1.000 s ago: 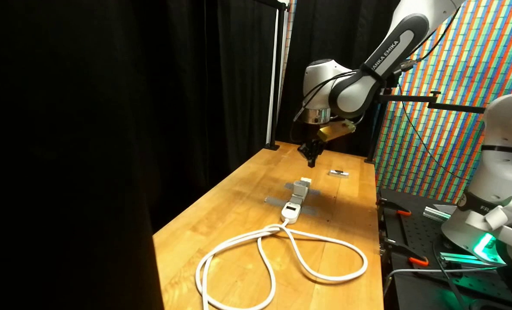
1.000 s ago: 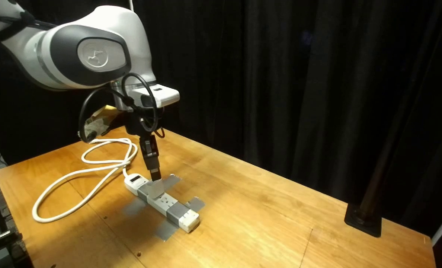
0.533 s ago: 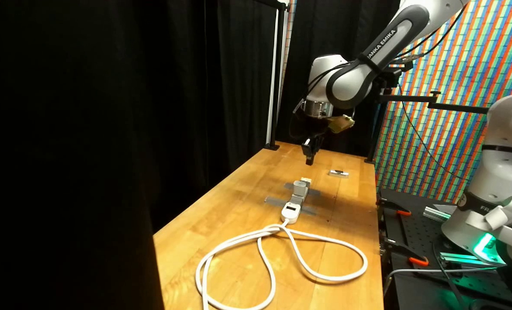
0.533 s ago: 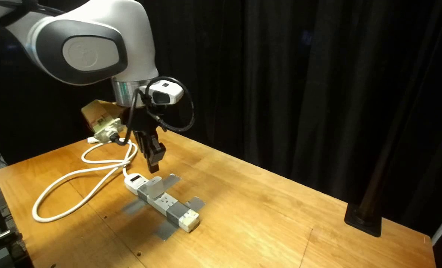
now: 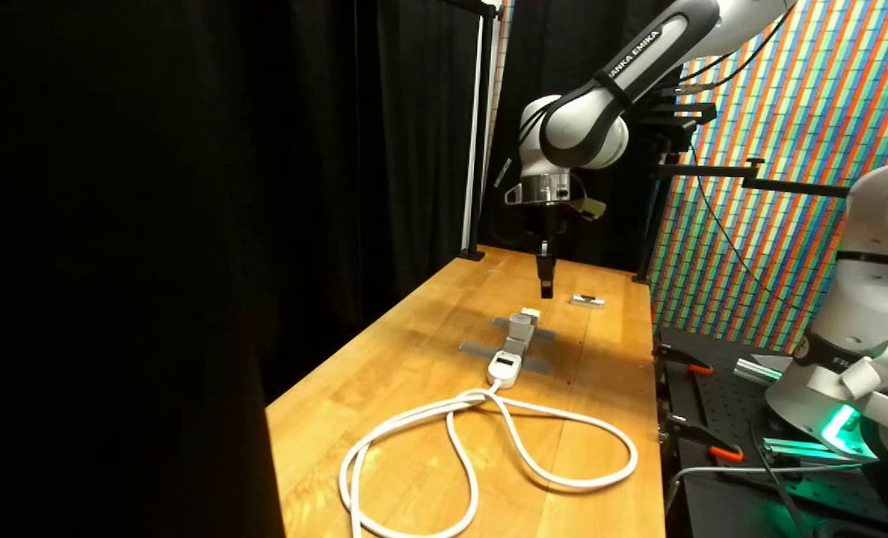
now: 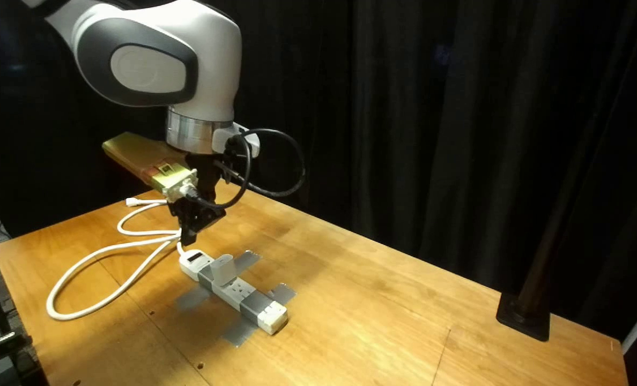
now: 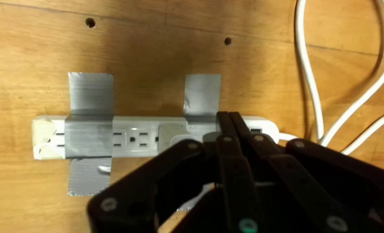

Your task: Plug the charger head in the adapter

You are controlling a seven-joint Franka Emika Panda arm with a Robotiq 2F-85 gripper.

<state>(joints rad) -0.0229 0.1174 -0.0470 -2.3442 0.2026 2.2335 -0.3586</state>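
The charger head (image 6: 223, 269), a small white block, stands upright on the socket face of the adapter (image 6: 241, 289), close to its cable end. The adapter is a white oblong strip. Both also show in an exterior view, the charger head (image 5: 520, 327) and the adapter (image 5: 504, 370). In the wrist view the charger head (image 7: 167, 134) is partly hidden behind my finger linkage, on the adapter (image 7: 137, 122). My gripper (image 6: 188, 238) is apart from the charger head, higher up. In the wrist view my gripper (image 7: 228, 114) has its fingers together with nothing between them.
Grey tape (image 7: 90, 94) crosses the adapter and sticks it to the wooden table (image 5: 414, 359). A thick white cable (image 5: 582, 484) loops over the table. A small silver-white object (image 5: 587, 301) lies beyond the strip. A black post base (image 6: 523, 316) stands at the table's edge.
My gripper has moved away from over the charger head toward the adapter's cable end in an exterior view. The wrist has turned. The charger head and adapter have not moved.
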